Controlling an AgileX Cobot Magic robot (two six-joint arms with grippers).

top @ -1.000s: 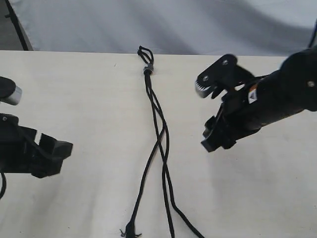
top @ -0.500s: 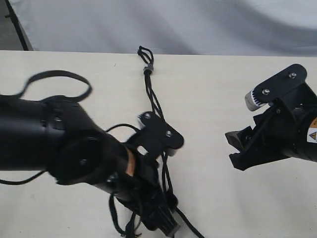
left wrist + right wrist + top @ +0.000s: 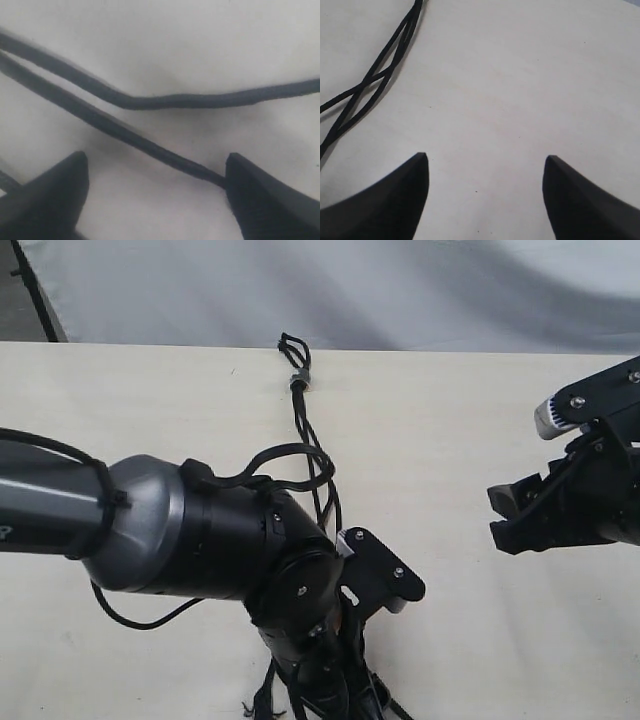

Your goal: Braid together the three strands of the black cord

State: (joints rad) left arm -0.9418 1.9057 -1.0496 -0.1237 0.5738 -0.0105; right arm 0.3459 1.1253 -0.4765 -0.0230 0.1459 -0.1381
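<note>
The black cord lies on the table, running from the far edge toward the near edge. Its loops [image 3: 291, 344] and small grey band [image 3: 298, 380] are at the far edge. The strands [image 3: 304, 430] show only below the band; my left arm [image 3: 200, 530] hides their lower part. In the left wrist view my left gripper [image 3: 155, 175] stands open just above the table. One strand [image 3: 125, 135] crosses between its jaws and touches one finger [image 3: 260, 200]; another [image 3: 165, 101] lies beyond. My right gripper [image 3: 500, 515] is open over bare table at the right, with crossing strands [image 3: 367, 82] off to its side.
The pale wooden table [image 3: 450, 420] ends at a white backdrop [image 3: 400, 290] behind the cord's loops. A thicker smooth robot cable [image 3: 290, 452] arches off my left arm just above the strands. A dark post [image 3: 38, 295] stands at the far left corner.
My left arm has swung in from the left and now covers the lower part of the cord. My right gripper has drawn back to the right, away from the cord.
</note>
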